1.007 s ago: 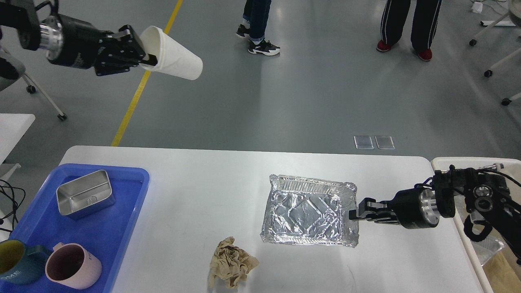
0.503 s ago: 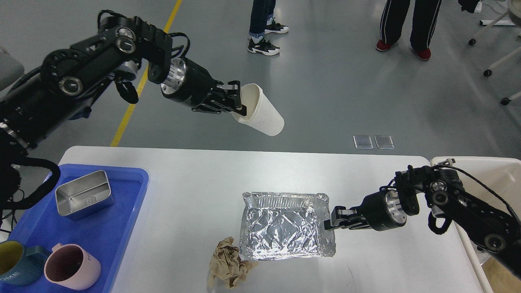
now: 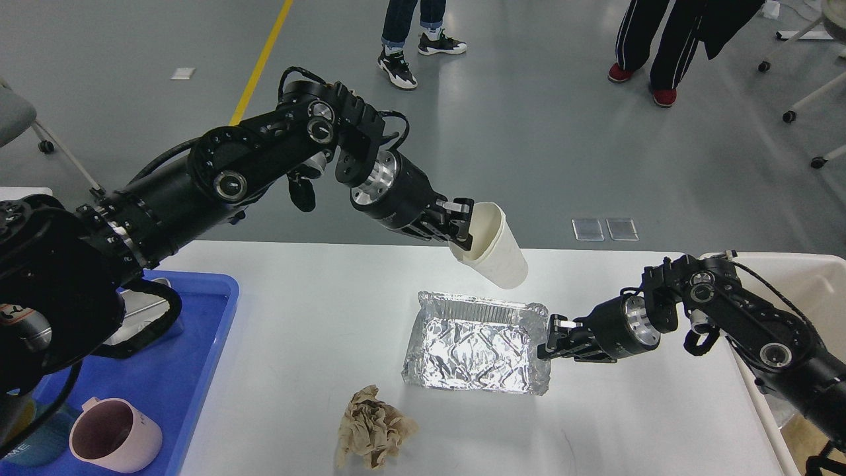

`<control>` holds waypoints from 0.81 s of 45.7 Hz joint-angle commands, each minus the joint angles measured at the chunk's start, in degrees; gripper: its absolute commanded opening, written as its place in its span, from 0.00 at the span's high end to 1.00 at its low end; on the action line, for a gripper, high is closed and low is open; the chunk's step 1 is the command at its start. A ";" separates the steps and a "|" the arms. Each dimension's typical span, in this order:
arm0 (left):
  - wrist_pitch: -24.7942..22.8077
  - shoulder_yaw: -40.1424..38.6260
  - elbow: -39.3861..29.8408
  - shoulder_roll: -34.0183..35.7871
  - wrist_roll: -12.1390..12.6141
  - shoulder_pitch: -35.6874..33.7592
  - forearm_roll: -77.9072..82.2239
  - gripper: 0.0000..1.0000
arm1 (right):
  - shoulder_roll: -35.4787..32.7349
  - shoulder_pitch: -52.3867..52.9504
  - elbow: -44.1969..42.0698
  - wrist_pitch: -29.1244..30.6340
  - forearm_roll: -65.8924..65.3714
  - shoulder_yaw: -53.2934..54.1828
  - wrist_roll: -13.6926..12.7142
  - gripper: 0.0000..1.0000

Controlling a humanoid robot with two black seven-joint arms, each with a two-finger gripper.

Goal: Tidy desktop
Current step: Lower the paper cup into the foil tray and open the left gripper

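Holding paper cup (image 3: pixel 494 250) in left tool (image 3: pixel 464 228) above foil tray (image 3: pixel 476 344)

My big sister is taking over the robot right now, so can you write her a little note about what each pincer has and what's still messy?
Left pincer: shut on the rim of the white paper cup, held tilted in the air above the far edge of the crinkled silver foil tray.
Right pincer: shut on the foil tray's right rim; the tray is held above the white matte desktop.
Done: the pink plastic mug sits in the blue plastic tray at left.
Left: put away the cup and foil tray, then the crumpled brown paper wad lying loose near the front edge.
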 commanded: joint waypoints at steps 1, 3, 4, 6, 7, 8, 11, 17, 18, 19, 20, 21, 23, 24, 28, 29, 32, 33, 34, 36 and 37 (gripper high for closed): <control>0.00 1.39 0.04 -1.68 0.09 1.64 0.12 0.98 | -0.43 0.05 0.32 0.00 0.65 0.00 -0.43 1.00; 0.00 1.83 0.04 -1.77 0.26 1.99 0.29 0.98 | -0.43 0.14 0.32 0.00 0.73 0.00 -0.34 1.00; 0.00 2.18 0.04 -1.86 0.27 1.99 0.47 0.98 | -0.43 0.23 0.41 0.00 0.73 0.00 -0.43 1.00; 0.00 2.79 0.04 -2.04 0.27 2.26 0.73 0.98 | -0.43 0.32 0.32 0.00 0.73 0.00 -0.43 1.00; 0.00 3.23 0.04 -2.39 0.27 2.52 0.99 0.98 | -0.43 0.32 0.41 0.00 0.73 0.00 -0.43 1.00; 0.00 3.50 0.04 -2.56 0.35 2.61 1.00 0.98 | -0.43 0.32 0.50 0.00 0.73 0.00 -0.43 1.00; 0.00 4.29 0.04 -2.92 0.44 3.22 1.00 0.98 | -0.34 0.49 0.50 0.00 0.82 0.00 -0.43 1.00; 0.00 5.34 0.04 -3.00 0.88 4.45 1.17 0.97 | -0.34 0.49 0.94 0.00 1.00 0.18 -0.43 1.00; 0.00 5.43 0.12 -3.09 0.88 4.54 1.26 0.97 | -0.43 0.49 1.37 0.00 1.09 0.26 -0.43 1.00; 0.00 5.43 0.04 -3.18 0.97 4.63 1.35 0.97 | -0.43 0.49 1.81 0.00 1.09 0.27 -0.43 1.00; 0.00 5.43 0.12 -3.35 0.88 4.72 1.35 0.97 | -0.43 0.49 2.25 0.00 1.17 0.27 -0.43 1.00; 0.00 5.52 0.12 -3.62 0.88 4.80 1.35 0.97 | -0.43 0.49 2.61 0.00 1.26 0.27 -0.43 1.00; 0.00 5.52 0.56 -3.97 0.97 4.89 1.43 0.97 | -0.69 0.49 3.13 0.00 1.79 0.27 -0.43 1.00; 0.00 5.61 0.82 -4.23 0.88 4.98 1.43 0.97 | -0.69 0.49 3.31 0.00 1.96 0.18 -0.43 1.00; 0.00 5.52 1.97 -4.76 0.88 5.42 2.05 0.97 | -0.60 0.41 3.40 0.00 2.40 0.18 -0.43 1.00; 0.00 5.52 2.23 -5.02 0.88 5.42 2.31 0.97 | -0.60 0.41 3.49 0.00 2.40 0.18 -0.43 1.00; 0.00 5.52 3.02 -5.46 0.88 5.51 2.58 0.97 | -0.60 0.32 4.27 0.00 2.49 0.18 -0.43 1.00; 0.00 5.52 3.29 -5.64 0.88 5.51 2.58 0.97 | -0.60 0.32 4.63 0.00 2.58 0.18 -0.43 1.00; 0.00 5.52 3.46 -5.73 0.88 5.51 2.58 0.97 | -0.43 0.32 5.07 0.00 2.58 0.18 -0.43 1.00; 0.00 5.52 3.90 -6.34 0.88 5.60 2.58 0.97 | -0.60 0.23 5.86 0.00 2.67 0.18 -0.43 1.00; 0.00 5.52 3.99 -6.52 0.88 5.86 2.66 0.97 | -0.60 0.23 6.12 0.00 2.67 0.18 -0.43 1.00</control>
